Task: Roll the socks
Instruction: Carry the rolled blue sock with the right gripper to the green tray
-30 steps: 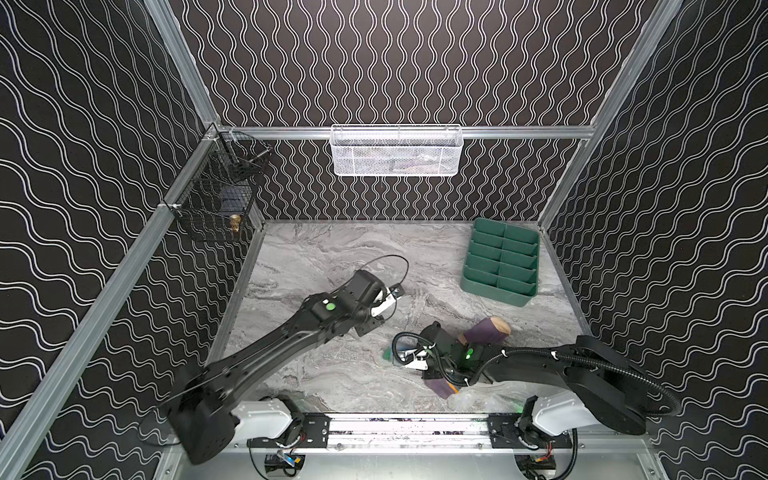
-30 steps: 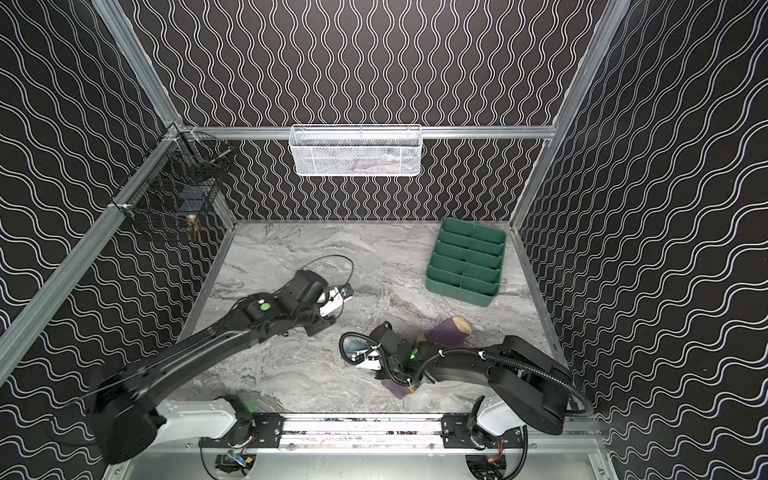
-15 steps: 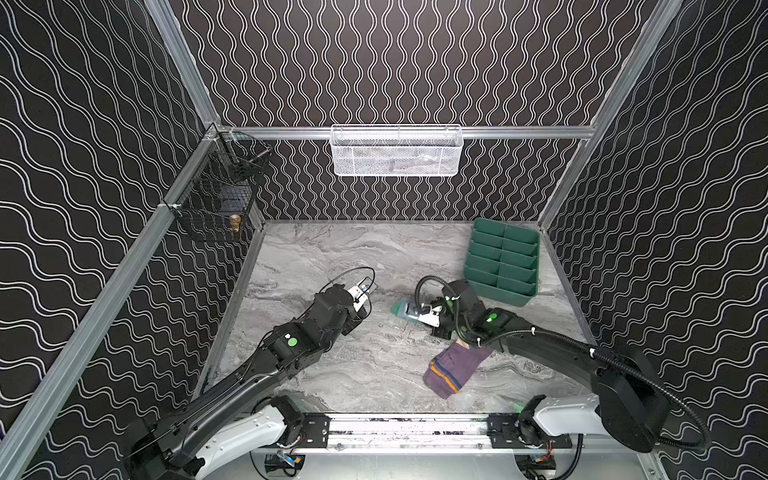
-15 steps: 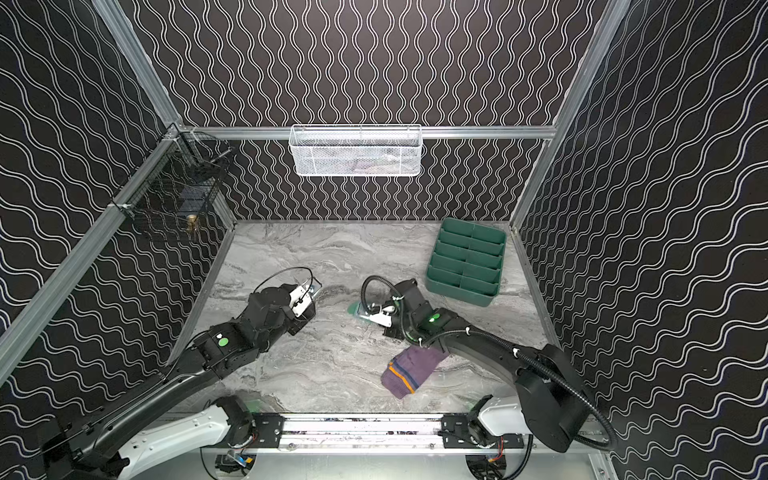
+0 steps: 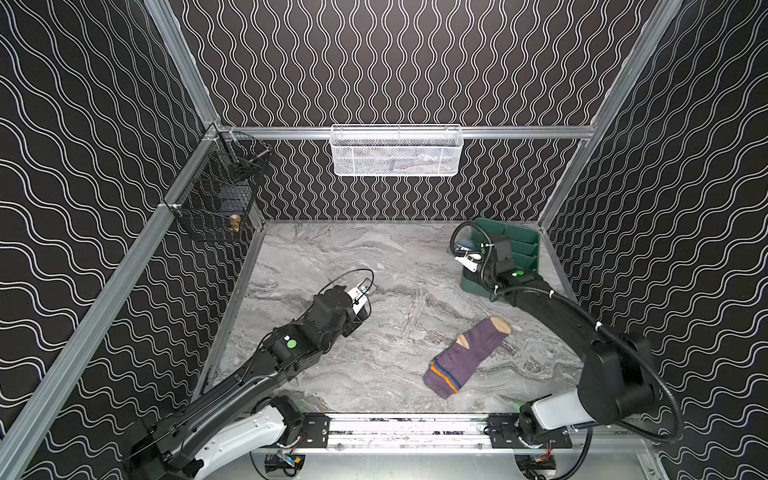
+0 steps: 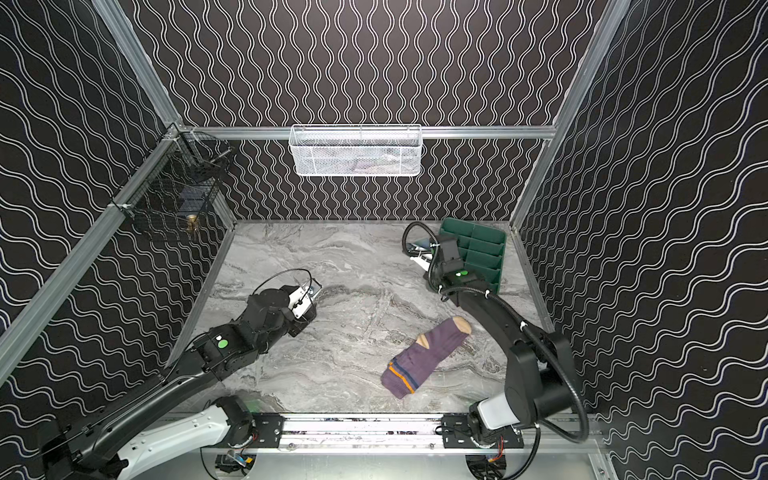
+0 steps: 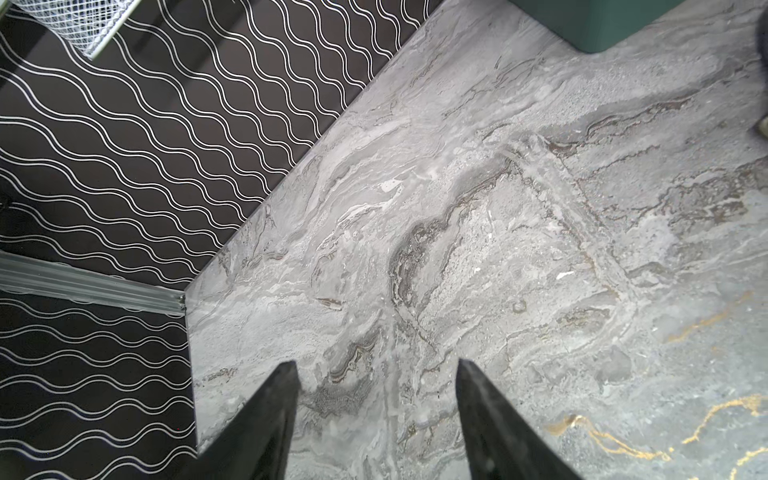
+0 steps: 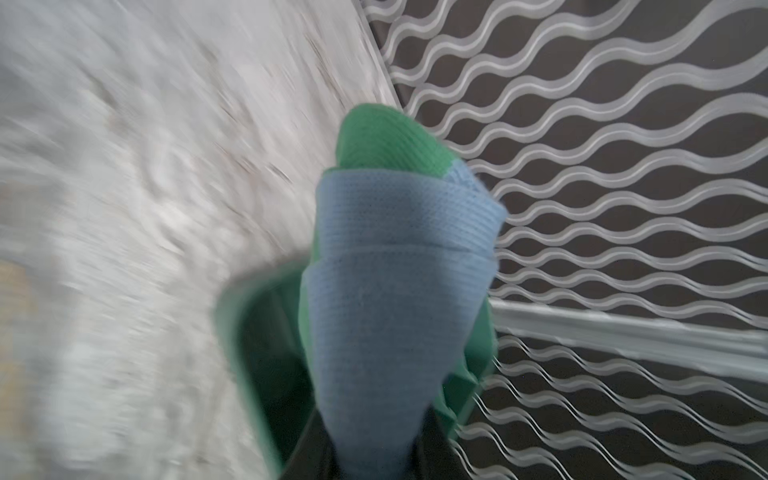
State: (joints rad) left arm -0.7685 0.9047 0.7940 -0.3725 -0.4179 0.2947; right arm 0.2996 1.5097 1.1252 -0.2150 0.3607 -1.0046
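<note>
Sock: I see a blue sock [image 8: 399, 299], rolled in layers, its green toe sticking out the far end.
Grip: right gripper [image 8: 374, 453] clamped on the roll's near end, dark fingers [image 8: 436, 440] either side.
Beneath: green bin [image 8: 257, 332], open compartment; can't tell if they touch.
Table [image 8: 124, 187]: grey marble, motion-blurred.
Wall [image 8: 623, 145]: black with wavy white lines, metal rail [image 8: 623, 332] across it.

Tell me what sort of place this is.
Probably a robot test booth, not a home: a left arm and right arm mounted on a rail, metal-framed patterned walls, a purple sock on the tabletop.
</note>
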